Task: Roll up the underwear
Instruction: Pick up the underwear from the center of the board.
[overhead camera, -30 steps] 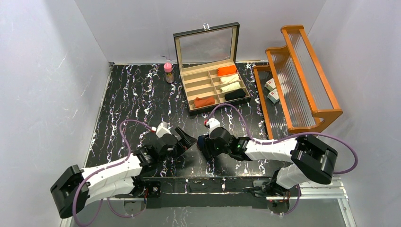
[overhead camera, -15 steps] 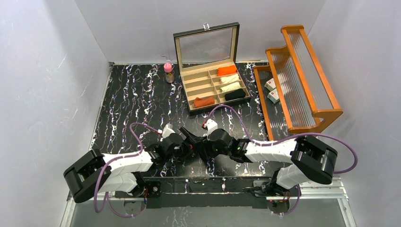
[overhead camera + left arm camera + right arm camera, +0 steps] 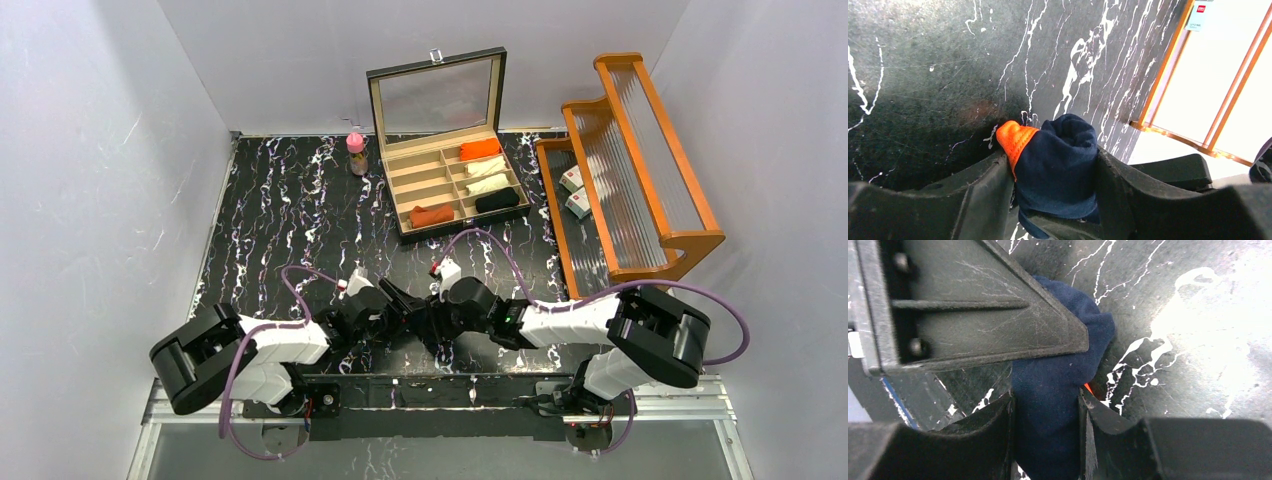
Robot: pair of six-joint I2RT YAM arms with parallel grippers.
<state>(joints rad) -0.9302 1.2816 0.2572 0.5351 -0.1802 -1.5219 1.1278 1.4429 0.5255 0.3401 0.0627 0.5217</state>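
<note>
A rolled navy underwear (image 3: 1063,160) with bright orange trim (image 3: 1015,140) lies low over the black marble table (image 3: 290,210), near its front edge. My left gripper (image 3: 1053,170) is shut on it, with a finger pressed against each side of the roll. From the opposite side my right gripper (image 3: 1045,410) is shut on the same roll (image 3: 1053,390). In the top view the left gripper (image 3: 405,305) and right gripper (image 3: 432,318) meet tip to tip and hide the cloth. A rust-orange underwear roll (image 3: 432,215) lies in a front compartment of the open box (image 3: 400,190).
The divided box holds orange (image 3: 480,149), cream (image 3: 487,166) and black (image 3: 497,200) rolls, with its glass lid (image 3: 437,95) standing up. A pink-capped bottle (image 3: 356,152) stands to its left. A wooden rack (image 3: 640,150) with small cartons (image 3: 573,190) fills the right side.
My left arm has swung right to meet the right gripper, and its jaws have closed from wide open onto the navy roll. The right gripper kept its hold and barely moved.
</note>
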